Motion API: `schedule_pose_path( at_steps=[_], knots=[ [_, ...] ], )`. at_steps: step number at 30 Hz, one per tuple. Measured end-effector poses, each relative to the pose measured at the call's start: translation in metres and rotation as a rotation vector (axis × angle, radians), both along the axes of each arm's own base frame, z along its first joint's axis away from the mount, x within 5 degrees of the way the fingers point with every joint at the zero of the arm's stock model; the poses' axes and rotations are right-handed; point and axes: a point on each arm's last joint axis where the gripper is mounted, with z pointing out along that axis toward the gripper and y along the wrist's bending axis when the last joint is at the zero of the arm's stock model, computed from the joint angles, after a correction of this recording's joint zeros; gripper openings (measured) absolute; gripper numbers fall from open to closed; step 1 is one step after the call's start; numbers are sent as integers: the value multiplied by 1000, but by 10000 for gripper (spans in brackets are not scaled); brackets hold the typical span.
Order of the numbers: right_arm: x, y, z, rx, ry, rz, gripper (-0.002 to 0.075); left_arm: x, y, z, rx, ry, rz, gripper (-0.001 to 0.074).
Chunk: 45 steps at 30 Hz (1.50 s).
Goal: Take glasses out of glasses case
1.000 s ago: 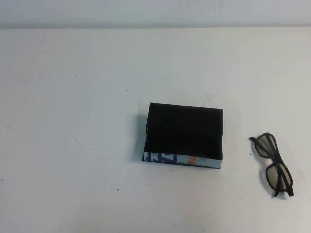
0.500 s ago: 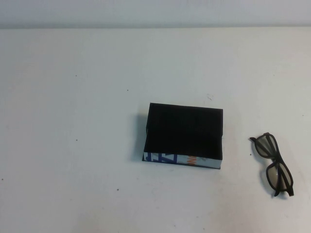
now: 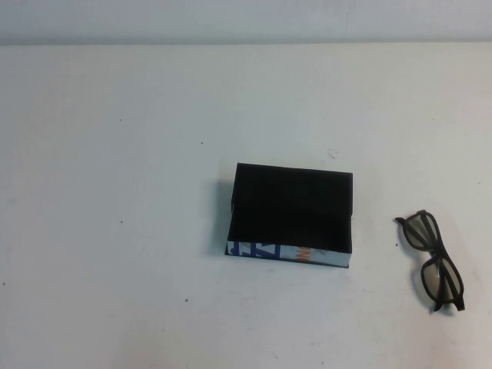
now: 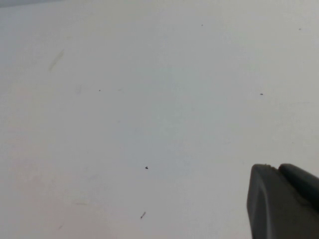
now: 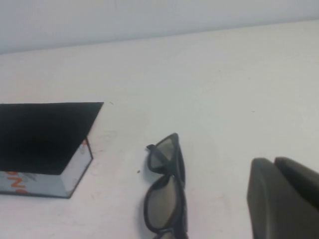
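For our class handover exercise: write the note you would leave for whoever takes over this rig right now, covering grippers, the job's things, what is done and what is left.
Left gripper: only its edge shows in the left wrist view, over bare table; nothing held that can be seen.
Right gripper: only its edge shows in the right wrist view, near the glasses; holds nothing visible.
Neither arm shows in the high view.
Glasses lie on the table, right of the case, apart from it.
Done: glasses are out of the case.
Left: nothing apparent.
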Motion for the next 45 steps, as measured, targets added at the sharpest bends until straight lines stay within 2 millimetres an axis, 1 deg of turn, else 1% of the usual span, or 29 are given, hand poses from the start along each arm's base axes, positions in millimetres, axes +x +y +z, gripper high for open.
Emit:
schedule_pose_path(
  at_steps=[3,6,10,45],
  knots=[
    [0,-2,-3,-7,21,-31,-16,0,0,0,0,0,0,-4],
    [-1,-1,-8,-29,69,-18,-16,0,0,0,0,0,0,-4],
    [-1,0,-10,-48,86,3,-16,0,0,0,0,0,0,-4],
    [-1,0,-11,-49,92,7,-17,0,0,0,0,0,0,-4]
  ],
)
